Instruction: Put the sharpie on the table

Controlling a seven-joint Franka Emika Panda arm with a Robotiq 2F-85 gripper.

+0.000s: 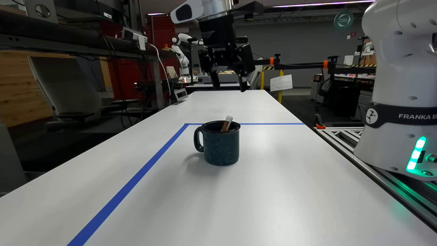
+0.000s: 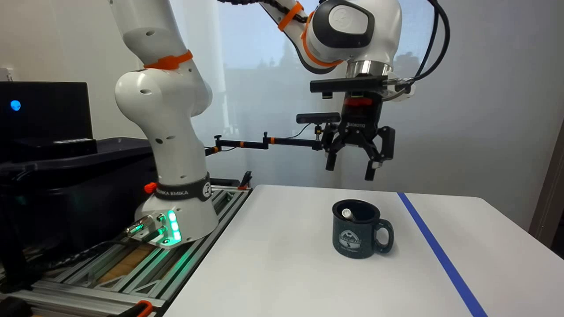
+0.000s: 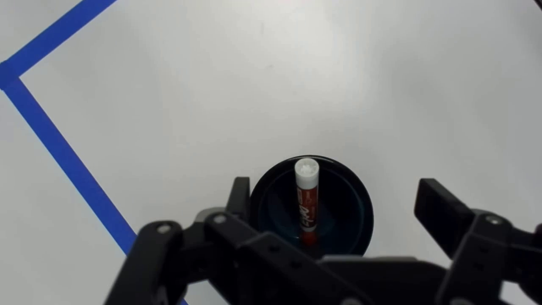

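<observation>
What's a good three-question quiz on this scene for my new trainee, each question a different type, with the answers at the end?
1. True or false: the gripper is open and holds nothing.

2. Where is the marker?
A, tilted inside the mug
B, lying flat beside the mug
C, clamped in the gripper

3. Fill in the blank: the marker's upper end is ____ in colour.

Key: 1, true. 2, A. 3, white.
</observation>
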